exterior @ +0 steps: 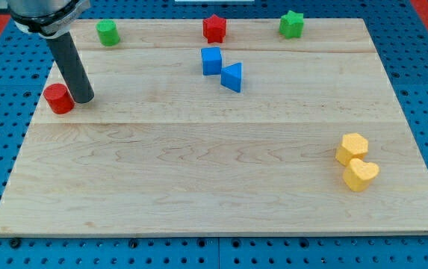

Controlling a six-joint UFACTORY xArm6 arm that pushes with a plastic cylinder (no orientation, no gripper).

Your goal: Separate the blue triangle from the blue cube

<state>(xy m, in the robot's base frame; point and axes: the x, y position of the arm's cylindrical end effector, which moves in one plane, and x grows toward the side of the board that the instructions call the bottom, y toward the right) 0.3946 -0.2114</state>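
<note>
Pale wood made up the board [221,194], which lay on a blue pegboard surface [423,90] and held every block loose on its top. My tip [84,97] stood at the view's left, just beside a red cylinder [58,99] and seemingly touching its right side; being a plain rod, it had no jaws to open or close and held nothing. Along the view's top sat a green cylinder [107,32], a red star [214,28] and a green star [291,24]. Near the view's lower right a yellow hexagon [352,148] pressed against a yellow heart [361,175]. Between my tip and the blue pair lay only bare wood. The blue cube [211,60] sat below the red star, and the blue triangle [231,77] lay just beside the cube's lower right corner, nearly touching, its point toward the view's left.
</note>
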